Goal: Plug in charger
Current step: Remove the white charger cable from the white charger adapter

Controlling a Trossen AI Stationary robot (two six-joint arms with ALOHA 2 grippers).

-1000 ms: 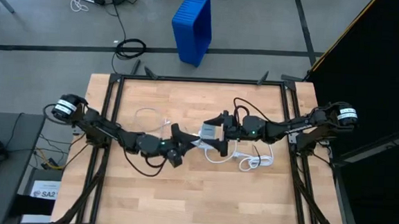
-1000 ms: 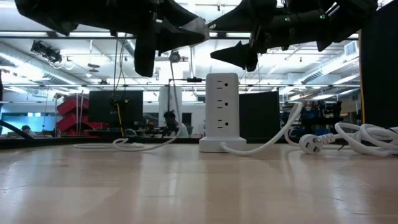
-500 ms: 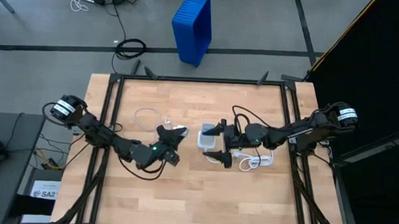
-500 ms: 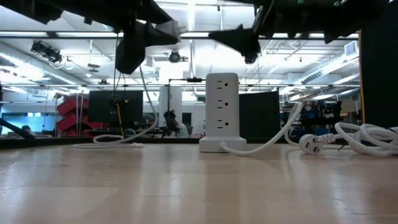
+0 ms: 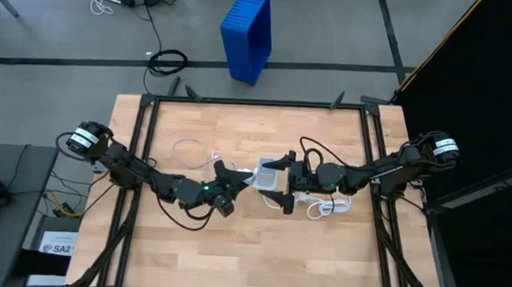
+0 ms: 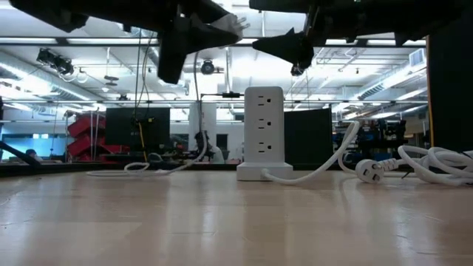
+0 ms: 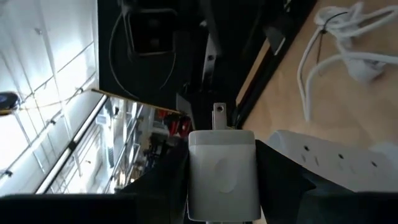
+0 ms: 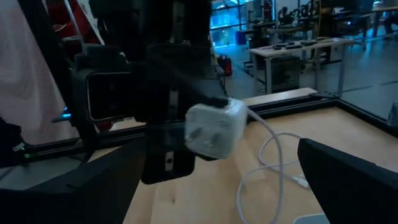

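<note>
Left gripper (image 7: 221, 186) clamps charger (image 7: 222, 174); tower just beside.

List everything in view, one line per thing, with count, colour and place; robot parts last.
charger: one, pale grey-white, held in the left gripper above the table, prongs out.
power strip tower: one, white, upright mid-table, below the right gripper.
thick cord with plug: one, white, lying on the table beside the tower.
thin cable: one, white, looped on the table's far left part.
table: one, light wood, black frame.
crate: one, blue, on the floor beyond the table.
left gripper: one, dark, mid-table.
right gripper: one, dark, open above the tower.
</note>
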